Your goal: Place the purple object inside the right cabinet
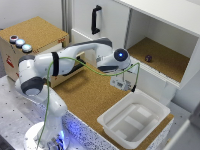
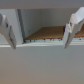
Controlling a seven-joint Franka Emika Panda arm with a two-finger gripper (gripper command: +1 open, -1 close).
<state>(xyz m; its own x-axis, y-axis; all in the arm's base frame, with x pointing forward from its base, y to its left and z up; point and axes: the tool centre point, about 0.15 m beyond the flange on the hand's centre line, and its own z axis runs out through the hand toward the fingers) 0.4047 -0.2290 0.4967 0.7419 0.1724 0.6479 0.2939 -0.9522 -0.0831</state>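
Observation:
The purple object (image 1: pixel 148 58) is a tiny dark lump lying on the brown cork floor (image 1: pixel 167 62) of the right cabinet, the white-walled bay with a slanted roof panel (image 1: pixel 170 12). My gripper (image 1: pixel 132 84) hangs in front of the cabinet's lower front edge, apart from the lump and nearer the camera. In the wrist view my gripper (image 2: pixel 40 36) is open and empty, with both fingers (image 2: pixel 72 27) spread wide. Between them I see a strip of the cabinet's cork floor (image 2: pixel 47 34). A bit of the purple object shows beside the right finger in the wrist view.
A white plastic bin (image 1: pixel 107 120) stands on the cork tabletop (image 1: pixel 85 95) below my gripper. A white cabinet front with a black vertical handle (image 1: pixel 96 19) is at the exterior view's left of the bay. A cork-topped box (image 1: pixel 37 27) carries round buttons (image 1: pixel 20 42).

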